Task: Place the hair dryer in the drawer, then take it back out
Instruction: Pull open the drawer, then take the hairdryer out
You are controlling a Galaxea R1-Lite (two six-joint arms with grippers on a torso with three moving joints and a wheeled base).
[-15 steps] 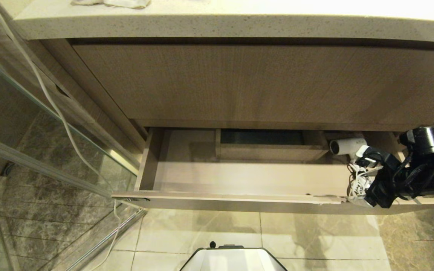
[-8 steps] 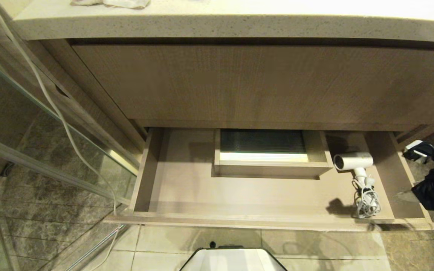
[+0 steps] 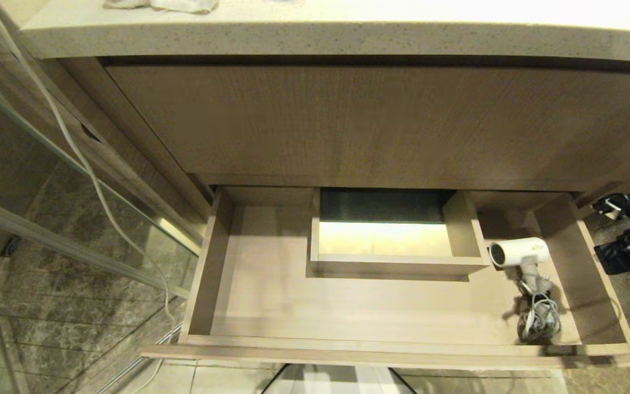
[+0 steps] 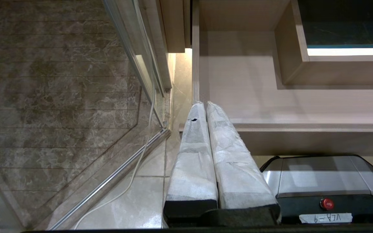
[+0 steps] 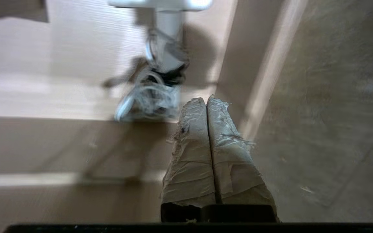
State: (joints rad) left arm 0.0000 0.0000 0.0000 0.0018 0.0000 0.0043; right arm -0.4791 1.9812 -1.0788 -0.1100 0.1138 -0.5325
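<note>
The right tool (image 5: 207, 100) is pressed shut on nothing, its 2 wrapped fingers (image 5: 189, 152) together outside the drawer's (image 3: 348, 350) right wall. The dryer (image 3: 518, 254) lies in the drawer's right end, just beside the boxed cut-out (image 3: 394, 265), cord (image 3: 539, 323) bundled toward the front panel. The left tool (image 4: 205, 105), also shut and empty, hangs by the drawer's front left corner, above the floor (image 4: 60, 97).
</note>
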